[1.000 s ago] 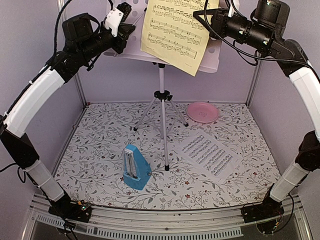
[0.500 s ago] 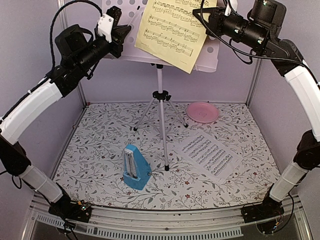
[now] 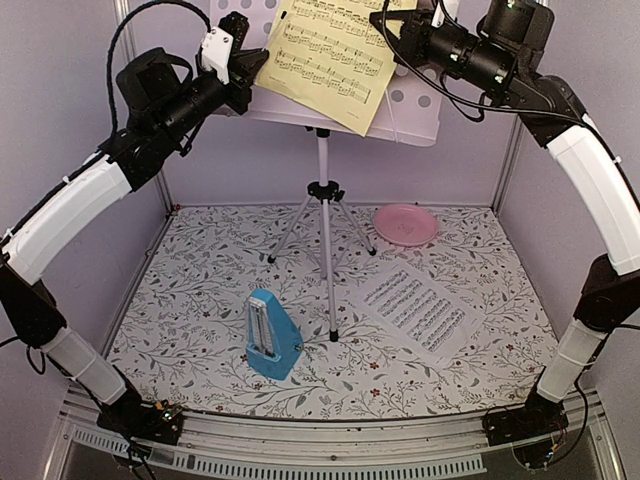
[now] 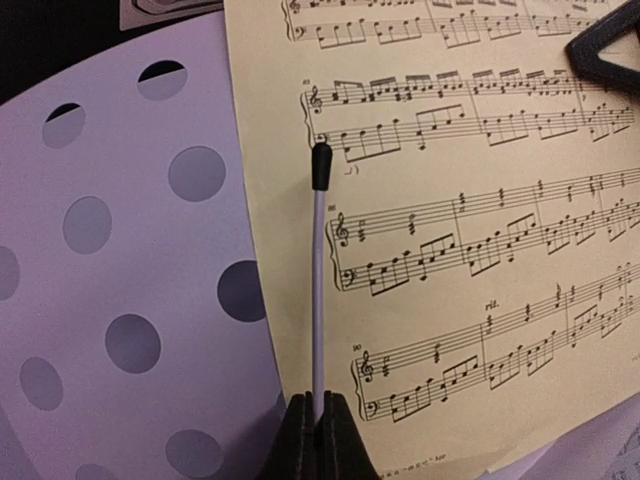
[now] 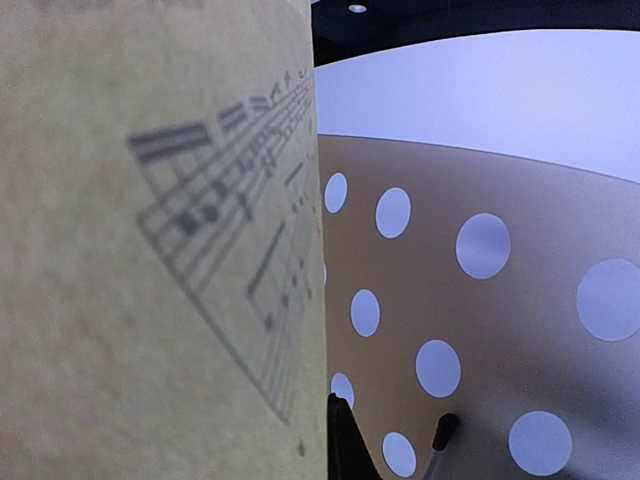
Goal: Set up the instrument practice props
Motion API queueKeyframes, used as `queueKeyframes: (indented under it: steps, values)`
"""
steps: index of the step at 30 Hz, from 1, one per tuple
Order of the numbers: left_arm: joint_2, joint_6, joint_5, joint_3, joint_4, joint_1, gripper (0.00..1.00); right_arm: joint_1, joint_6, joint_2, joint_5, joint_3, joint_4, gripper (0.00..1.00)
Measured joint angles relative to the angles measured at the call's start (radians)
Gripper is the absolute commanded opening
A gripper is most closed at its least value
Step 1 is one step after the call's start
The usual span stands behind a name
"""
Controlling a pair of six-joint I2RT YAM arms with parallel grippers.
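- The left arm rises from its base at 7 o'clock of the top view. It arches up the left side and reaches in toward 11 o'clock, forearm close to level.
- The left gripper [image 3: 258, 65] is pressed together on a thin white rod [image 4: 318, 300] with a black tip. The rod stands up from between the fingers and lies along the left edge of the yellow sheet [image 3: 325, 55].
- The right arm climbs from 5 o'clock, bends over at the right side and points its wrist left toward 12 o'clock, high above the table [image 3: 200, 300].
- The right gripper [image 3: 388, 30] pinches the yellow sheet at its right edge. One dark finger lies on the printed face. The other is hidden behind the paper in the right wrist view.
- The yellow sheet lies tilted against the perforated desk of the music stand [image 3: 425, 115] at 12 o'clock. Its lower corner hangs below the desk's ledge.
- The stand's silver tripod legs are planted on the floral cloth near the middle of the table.
- The blue metronome [image 3: 270, 335] stands upright at 9 o'clock from the tripod's near foot, close beside it.
- The white sheet [image 3: 415, 308] lies flat on the cloth at 4 o'clock from the stand pole, apart from the legs.
- A pink plate [image 3: 405, 223] sits at 2 o'clock, near the back wall.
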Motion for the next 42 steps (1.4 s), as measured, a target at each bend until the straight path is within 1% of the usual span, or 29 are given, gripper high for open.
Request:
queueKeyframes:
  steps: [6,11,23,26,34,42]
  values:
    - [0.000,0.003,0.010,0.000,0.000,-0.004,0.00,0.010,-0.007,0.042,-0.020,0.031,0.034,0.00]
    - [0.000,0.003,0.016,0.000,0.000,-0.004,0.00,0.028,-0.048,0.084,-0.024,0.056,0.059,0.00]
    - [0.006,0.006,0.046,0.005,-0.001,-0.005,0.00,0.043,-0.177,0.138,-0.034,0.065,0.139,0.00]
    - [0.006,0.010,0.050,0.005,-0.001,-0.005,0.00,0.044,-0.210,0.170,-0.044,0.100,0.163,0.00]
    - [0.006,0.018,0.065,0.005,-0.002,-0.005,0.00,0.070,-0.350,0.226,-0.046,0.129,0.212,0.00]
    - [0.006,0.018,0.071,0.005,-0.002,-0.005,0.00,0.072,-0.415,0.242,-0.061,0.129,0.253,0.00]
